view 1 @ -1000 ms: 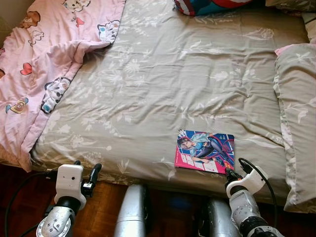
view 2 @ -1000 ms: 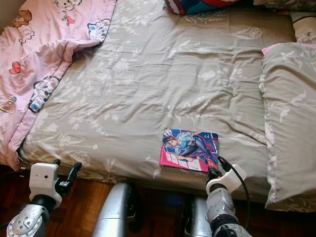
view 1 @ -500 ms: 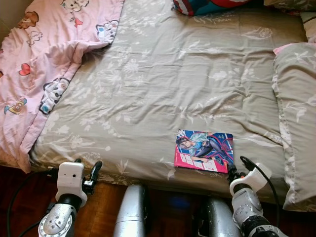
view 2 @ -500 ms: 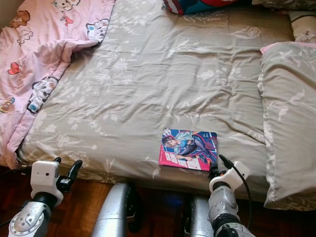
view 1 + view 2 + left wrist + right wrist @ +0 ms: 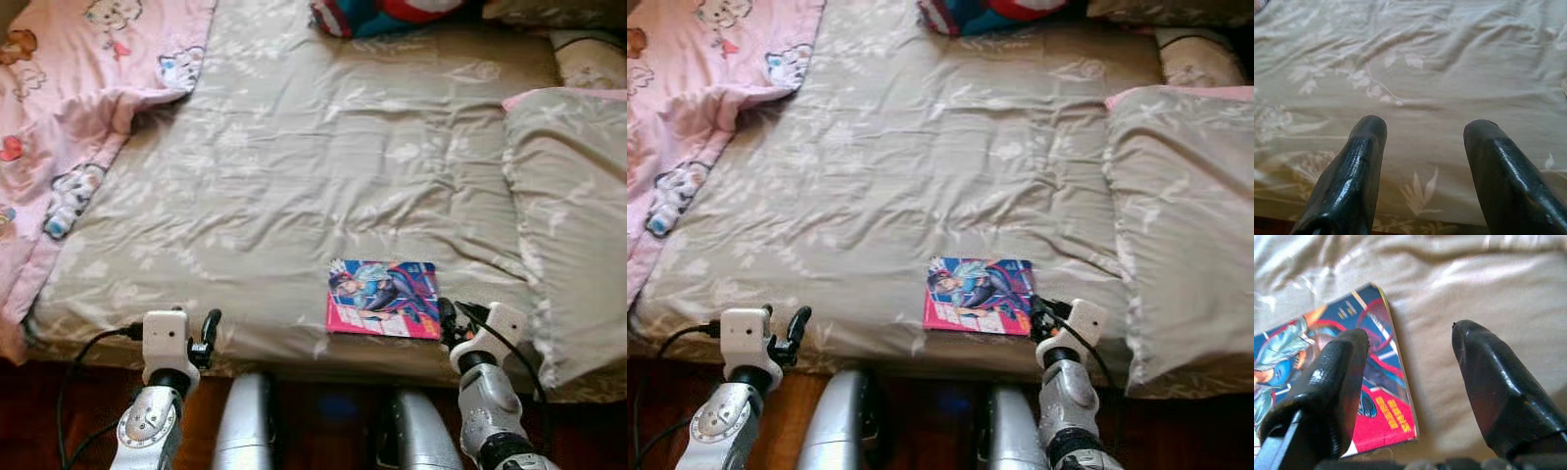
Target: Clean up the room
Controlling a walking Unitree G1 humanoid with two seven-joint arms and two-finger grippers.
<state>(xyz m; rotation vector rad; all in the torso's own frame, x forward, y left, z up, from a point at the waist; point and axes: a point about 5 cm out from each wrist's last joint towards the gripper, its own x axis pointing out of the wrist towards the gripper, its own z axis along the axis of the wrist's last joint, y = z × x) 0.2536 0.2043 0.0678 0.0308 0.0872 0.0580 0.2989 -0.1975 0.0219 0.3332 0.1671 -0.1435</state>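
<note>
Book (image 5: 382, 298) probably not touching right gripper (image 5: 452, 319).

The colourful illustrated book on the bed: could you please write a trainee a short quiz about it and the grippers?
1. True or false: the colourful illustrated book lies flat on the grey-green floral bedsheet.
2. Which gripper is at the book's corner? A) left gripper B) right gripper
3. Fill in: the right gripper's fingers are ___.

Key: 1 true; 2 B; 3 open, one finger above the cover, one above the sheet.
</note>
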